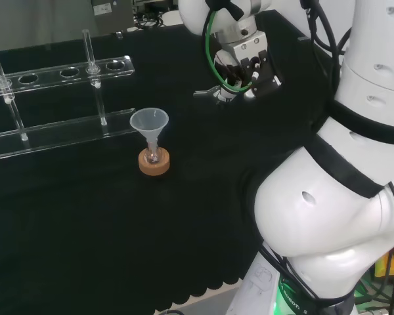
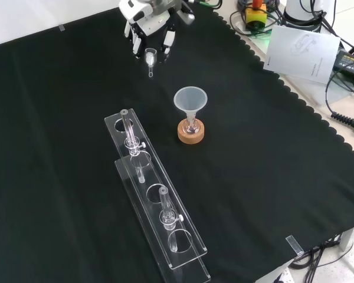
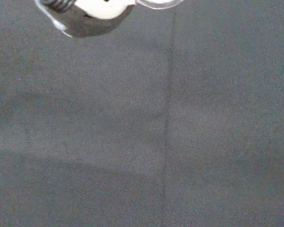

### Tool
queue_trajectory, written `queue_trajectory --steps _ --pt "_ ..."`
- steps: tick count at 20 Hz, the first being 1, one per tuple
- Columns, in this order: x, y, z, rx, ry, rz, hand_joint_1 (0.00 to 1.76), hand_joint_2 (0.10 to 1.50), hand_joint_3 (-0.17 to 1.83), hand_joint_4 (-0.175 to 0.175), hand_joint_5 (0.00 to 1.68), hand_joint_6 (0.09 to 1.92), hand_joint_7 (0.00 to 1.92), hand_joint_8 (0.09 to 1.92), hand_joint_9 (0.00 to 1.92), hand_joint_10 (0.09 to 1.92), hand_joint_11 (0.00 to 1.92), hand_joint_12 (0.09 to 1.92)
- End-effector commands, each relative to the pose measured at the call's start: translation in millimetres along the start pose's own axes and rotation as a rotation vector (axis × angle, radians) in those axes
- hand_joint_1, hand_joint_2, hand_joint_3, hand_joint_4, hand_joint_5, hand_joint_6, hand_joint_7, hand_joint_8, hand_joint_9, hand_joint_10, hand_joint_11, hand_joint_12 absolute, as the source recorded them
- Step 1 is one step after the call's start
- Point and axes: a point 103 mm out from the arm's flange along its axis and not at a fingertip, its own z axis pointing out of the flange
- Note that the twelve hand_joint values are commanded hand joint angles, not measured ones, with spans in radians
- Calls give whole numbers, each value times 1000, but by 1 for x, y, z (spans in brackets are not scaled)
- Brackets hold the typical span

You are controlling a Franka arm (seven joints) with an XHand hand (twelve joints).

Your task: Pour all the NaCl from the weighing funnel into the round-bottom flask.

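Observation:
A small round-bottom flask (image 1: 153, 156) (image 2: 192, 125) sits on a cork ring (image 1: 154, 164) (image 2: 191, 133) in the middle of the cloth, with a clear plastic funnel (image 1: 149, 122) (image 2: 190, 99) standing in its neck. The hand (image 1: 251, 71) (image 2: 147, 25) hovers above the cloth, to the flask's right in the head view and beyond it in the front view. Its fingers pinch a clear weighing funnel (image 1: 207, 93) (image 2: 151, 59), whose narrow end points toward the flask. I cannot see what the funnel holds. In the wrist view a blurred white part of the hand (image 3: 102, 7) shows over bare cloth.
A clear acrylic test-tube rack (image 1: 59, 125) (image 2: 156, 203) holding a few glass tubes lies left of the flask in both the head and front views. Papers (image 2: 301, 50) and cables lie off the cloth's scalloped edge at the front view's right.

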Motion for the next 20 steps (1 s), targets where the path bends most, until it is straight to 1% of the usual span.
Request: queue_trajectory --steps 1,5,11,15,20 --pt "11 -17 -10 11 -9 -8 1077 936 204 175 1154 750 1296 382 1385 221 897 1050" --pt "22 -24 -19 20 -15 -27 1077 934 207 175 1155 749 1298 380 1387 219 898 1050" --pt "41 -31 -34 31 -87 -50 1078 931 211 175 1157 746 1300 377 1389 215 899 1049" --pt "52 -36 -45 23 -108 -61 1079 930 214 175 1158 744 1302 375 1391 212 900 1048" --pt "67 -40 -51 39 -148 -82 1079 927 218 175 1159 742 1304 373 1392 209 901 1047"
